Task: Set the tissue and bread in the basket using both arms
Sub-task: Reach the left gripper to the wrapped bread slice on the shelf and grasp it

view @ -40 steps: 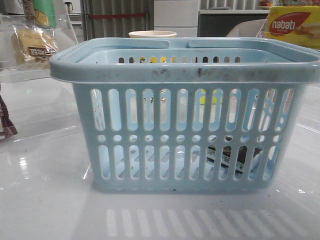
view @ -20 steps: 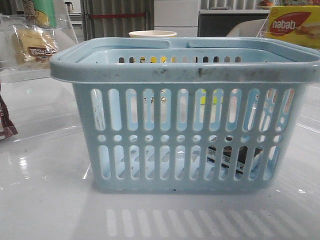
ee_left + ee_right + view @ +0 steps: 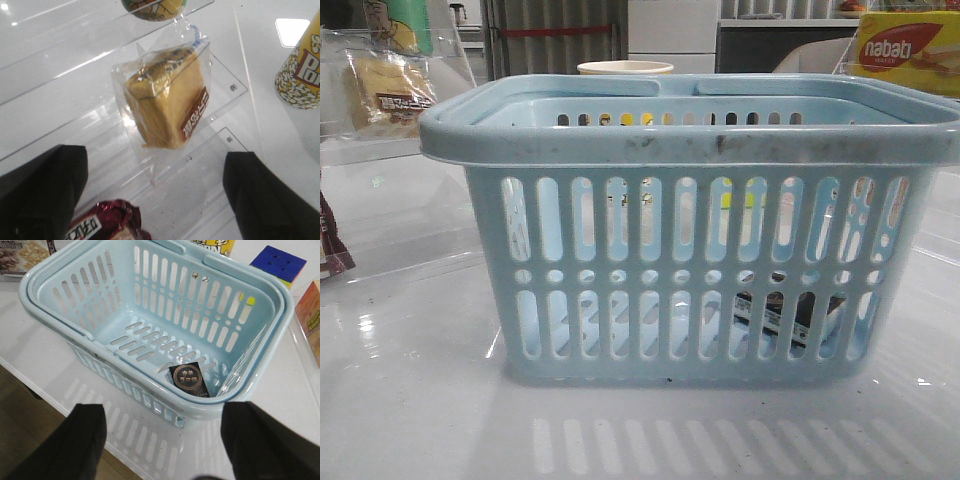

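Note:
The light blue basket (image 3: 700, 140) stands in the middle of the table and also shows in the right wrist view (image 3: 60, 315). The tissue (image 3: 189, 379), a small black pack, lies on the basket floor in a corner; it shows through the slots in the front view (image 3: 785, 320). The bread (image 3: 167, 100), pale yellow in clear wrap with a brown label, sits on a clear acrylic shelf, at the far left in the front view (image 3: 390, 90). My left gripper (image 3: 155, 165) is open and empty, just short of the bread. My right gripper (image 3: 162, 430) is open and empty, outside the basket over the table's front edge.
A dark red-brown packet (image 3: 100, 225) lies below the bread's shelf (image 3: 225, 85). A popcorn cup (image 3: 302, 65) stands beside the shelf. A yellow and red nabati box (image 3: 905, 50) is at the back right. A puzzle cube (image 3: 278, 262) and an orange box (image 3: 310, 315) are beyond the basket.

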You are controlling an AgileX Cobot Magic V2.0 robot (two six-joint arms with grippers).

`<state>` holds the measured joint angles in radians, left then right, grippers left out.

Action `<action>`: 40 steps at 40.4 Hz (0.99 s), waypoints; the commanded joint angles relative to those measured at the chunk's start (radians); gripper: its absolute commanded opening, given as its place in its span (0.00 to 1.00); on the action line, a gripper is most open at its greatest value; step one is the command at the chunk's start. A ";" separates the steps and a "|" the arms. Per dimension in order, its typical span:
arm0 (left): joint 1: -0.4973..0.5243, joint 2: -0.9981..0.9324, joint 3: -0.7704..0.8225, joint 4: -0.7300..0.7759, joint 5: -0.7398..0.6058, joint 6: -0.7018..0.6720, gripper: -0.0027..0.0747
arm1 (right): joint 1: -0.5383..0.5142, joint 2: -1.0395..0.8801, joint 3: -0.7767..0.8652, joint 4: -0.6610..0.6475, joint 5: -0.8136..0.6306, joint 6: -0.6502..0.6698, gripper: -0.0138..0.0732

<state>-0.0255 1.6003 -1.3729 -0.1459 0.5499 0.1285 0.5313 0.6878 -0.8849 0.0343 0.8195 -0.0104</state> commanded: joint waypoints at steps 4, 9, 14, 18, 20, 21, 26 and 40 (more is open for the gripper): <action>0.002 0.079 -0.104 -0.017 -0.110 -0.011 0.81 | 0.000 -0.001 -0.025 -0.012 -0.067 -0.002 0.83; 0.002 0.131 -0.112 -0.065 -0.173 -0.011 0.81 | 0.000 -0.001 -0.025 -0.012 -0.067 -0.002 0.83; 0.002 0.167 -0.112 -0.109 -0.223 -0.011 0.81 | 0.000 -0.001 -0.025 -0.012 -0.067 -0.002 0.83; 0.002 0.194 -0.112 -0.114 -0.256 -0.011 0.81 | 0.000 -0.001 -0.025 -0.012 -0.067 -0.002 0.83; 0.002 0.202 -0.112 -0.114 -0.261 -0.011 0.81 | 0.000 -0.001 -0.025 -0.012 -0.067 -0.002 0.83; 0.002 0.203 -0.112 -0.114 -0.261 -0.011 0.81 | 0.000 -0.001 -0.025 -0.012 -0.067 -0.002 0.83; 0.002 0.205 -0.112 -0.114 -0.267 -0.011 0.80 | 0.000 -0.001 -0.025 -0.012 -0.067 -0.002 0.83; 0.002 0.205 -0.112 -0.114 -0.260 -0.011 0.43 | 0.000 -0.001 -0.025 -0.012 -0.067 -0.002 0.83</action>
<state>-0.0255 1.8590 -1.4463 -0.2449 0.3569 0.1272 0.5313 0.6878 -0.8841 0.0343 0.8217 -0.0104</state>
